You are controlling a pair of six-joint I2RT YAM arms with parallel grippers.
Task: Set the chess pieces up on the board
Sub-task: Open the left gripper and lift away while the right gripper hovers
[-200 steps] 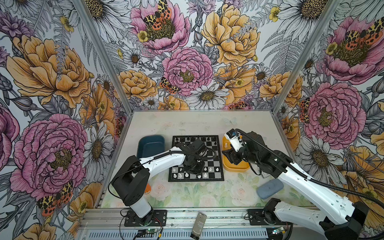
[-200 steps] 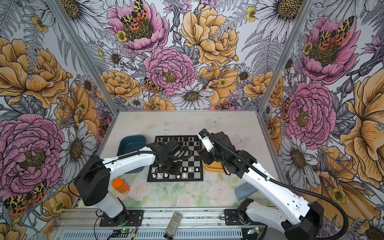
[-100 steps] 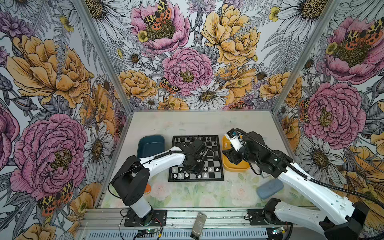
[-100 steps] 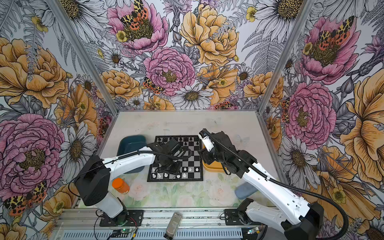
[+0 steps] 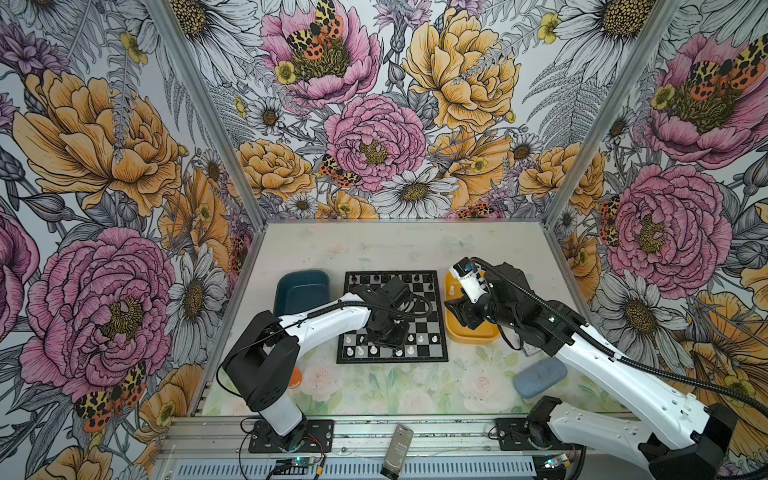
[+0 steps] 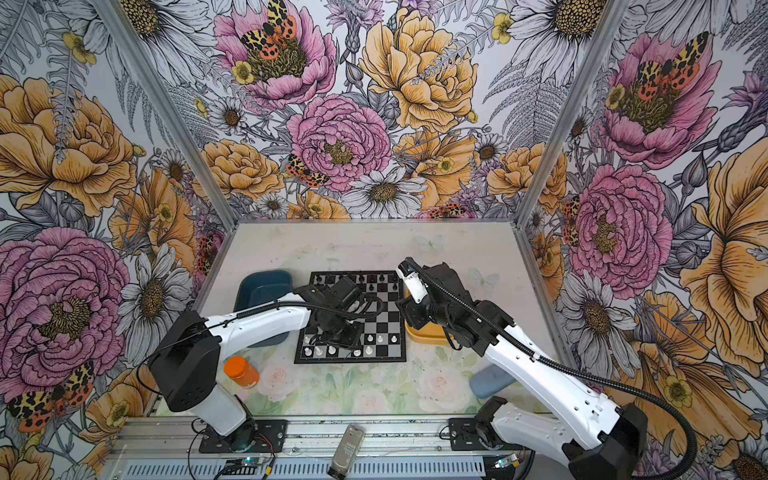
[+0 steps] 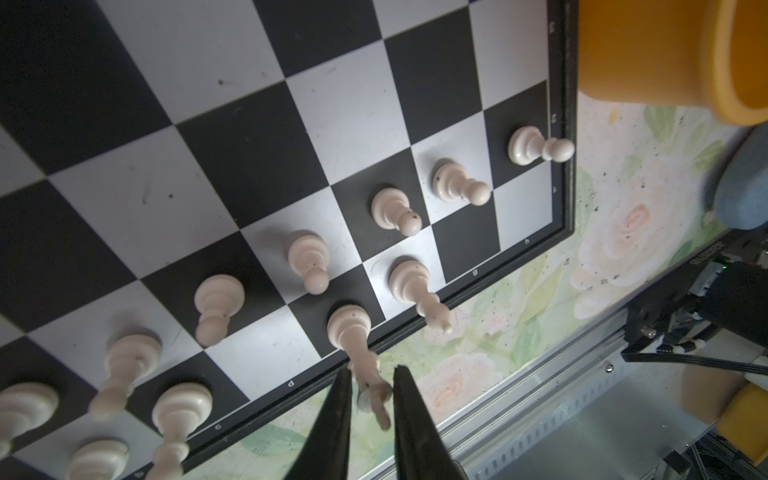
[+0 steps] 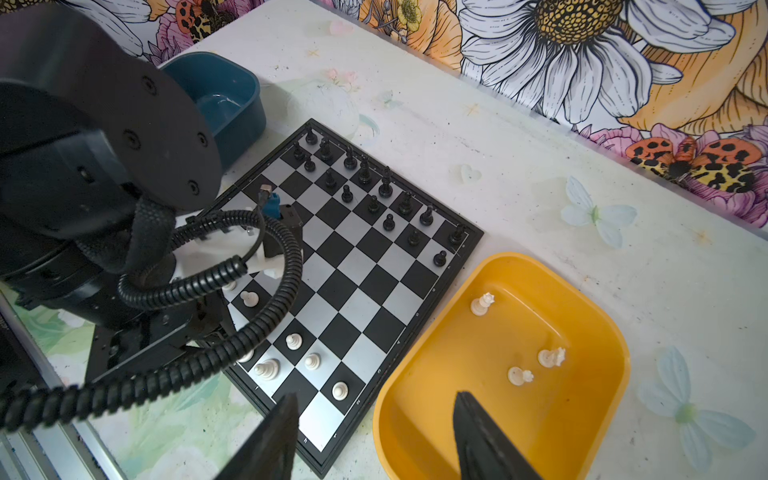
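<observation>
The board lies mid-table, with black pieces on its far rows and white chess pieces on its near rows. My left gripper points down at the near row. Its fingers stand narrowly open on either side of the head of a tall white piece, which stands upright on a black square. In both top views the wrist hides this gripper. My right gripper hangs open and empty over the left side of the yellow tray. Three white pieces lie in that tray.
A dark blue tub sits left of the board. An orange-capped bottle stands by the left arm's base. A grey-blue pad lies at the front right. The metal rail runs along the front edge.
The left jaws have eased slightly apart around the tall white piece's head. Both arms stay about where they were.
</observation>
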